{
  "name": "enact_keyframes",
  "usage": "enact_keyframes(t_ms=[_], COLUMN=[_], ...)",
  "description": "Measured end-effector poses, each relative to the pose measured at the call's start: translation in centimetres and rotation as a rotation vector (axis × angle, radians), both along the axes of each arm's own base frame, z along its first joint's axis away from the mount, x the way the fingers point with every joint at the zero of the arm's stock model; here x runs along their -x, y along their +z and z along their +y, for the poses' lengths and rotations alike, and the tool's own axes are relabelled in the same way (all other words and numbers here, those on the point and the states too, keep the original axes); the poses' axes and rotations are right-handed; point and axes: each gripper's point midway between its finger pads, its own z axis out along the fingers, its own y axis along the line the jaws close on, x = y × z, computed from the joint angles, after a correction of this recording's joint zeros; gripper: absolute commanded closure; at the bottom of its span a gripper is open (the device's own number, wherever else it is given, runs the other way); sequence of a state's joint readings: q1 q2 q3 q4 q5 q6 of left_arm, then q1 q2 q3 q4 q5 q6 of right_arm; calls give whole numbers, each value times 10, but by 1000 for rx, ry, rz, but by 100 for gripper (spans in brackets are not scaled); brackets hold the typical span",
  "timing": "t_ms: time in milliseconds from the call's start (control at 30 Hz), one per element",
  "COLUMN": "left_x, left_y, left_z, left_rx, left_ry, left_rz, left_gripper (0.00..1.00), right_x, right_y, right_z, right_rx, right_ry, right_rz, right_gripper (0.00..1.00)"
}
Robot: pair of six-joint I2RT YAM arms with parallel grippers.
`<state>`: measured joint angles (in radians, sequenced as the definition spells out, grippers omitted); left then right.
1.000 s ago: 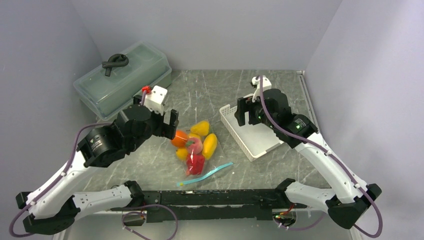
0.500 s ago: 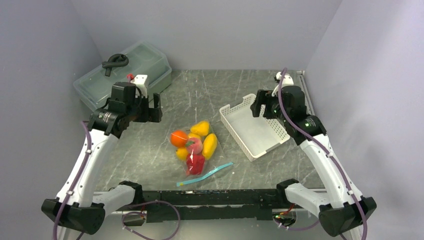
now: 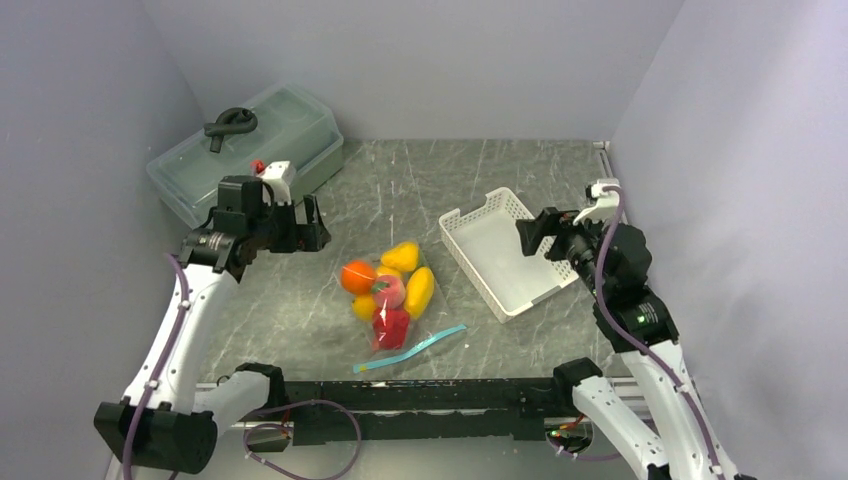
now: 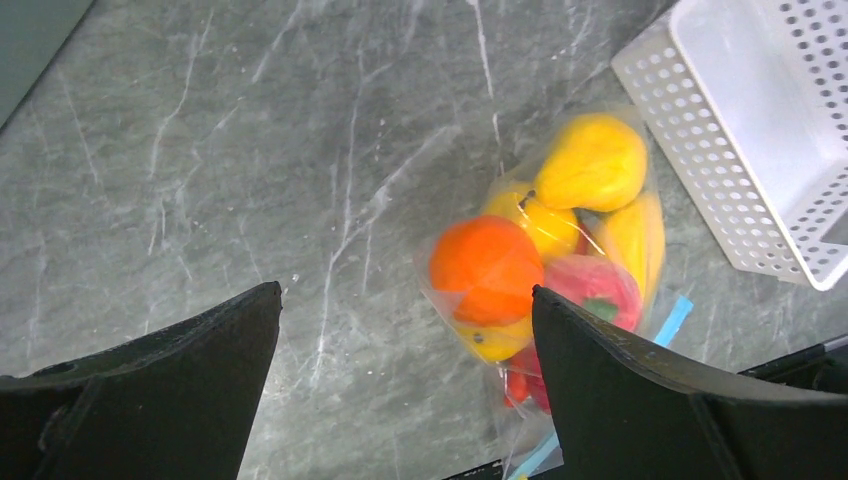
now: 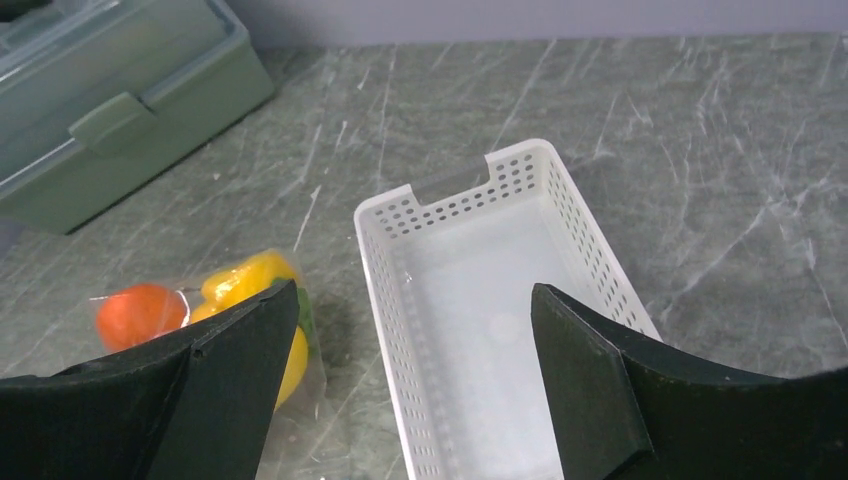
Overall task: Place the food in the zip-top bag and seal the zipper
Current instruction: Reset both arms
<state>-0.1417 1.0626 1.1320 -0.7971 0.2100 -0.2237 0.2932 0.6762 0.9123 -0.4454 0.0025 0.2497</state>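
Lying mid-table, the bag (image 3: 392, 312) holds the food (image 3: 358, 277). It looks light, crinkly and slippery, so I'd pinch the zipper (image 3: 412, 349) at its near end. The basket (image 3: 470, 228) sits just right. My left gripper (image 4: 400, 300) and right gripper (image 5: 412, 290) hang wide open, empty.

White latticed plastic basket (image 3: 512, 252) sits right of centre on the grey marbled tabletop (image 3: 420, 180), skewed so its long sides run diagonally, with a notched cut-out in its back short end. Large translucent green-grey lidded box (image 3: 262, 158) is in the back-left corner by the wall, with a latch tab on its side in the right wrist view and a black looped, knot-like item (image 3: 231, 124) lying on its lid. Pale lilac-grey walls (image 3: 420, 60) close in three sides, and a black rail (image 3: 420, 396) runs along the near edge.
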Motion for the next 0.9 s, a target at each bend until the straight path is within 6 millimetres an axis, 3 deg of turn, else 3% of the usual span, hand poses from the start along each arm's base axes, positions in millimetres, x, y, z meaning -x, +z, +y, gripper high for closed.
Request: enact_keyframes(t_ms=[233,567,900], left_x=[16,33,37], left_y=[17,0,-1], left_z=[-7,-8,-17], left_rx=[55,96,137], left_ry=[-41,-30,-68], left_rz=[-131,-156,-172], left_gripper=[0,0,0], right_x=[14,31,34], right_y=[5,1,-4], right_z=[0,-2,2], right_rx=[-17,-14,7], right_ry=[27,57,78], right_rz=[-103,-233,-263], right_gripper=[8,3,2])
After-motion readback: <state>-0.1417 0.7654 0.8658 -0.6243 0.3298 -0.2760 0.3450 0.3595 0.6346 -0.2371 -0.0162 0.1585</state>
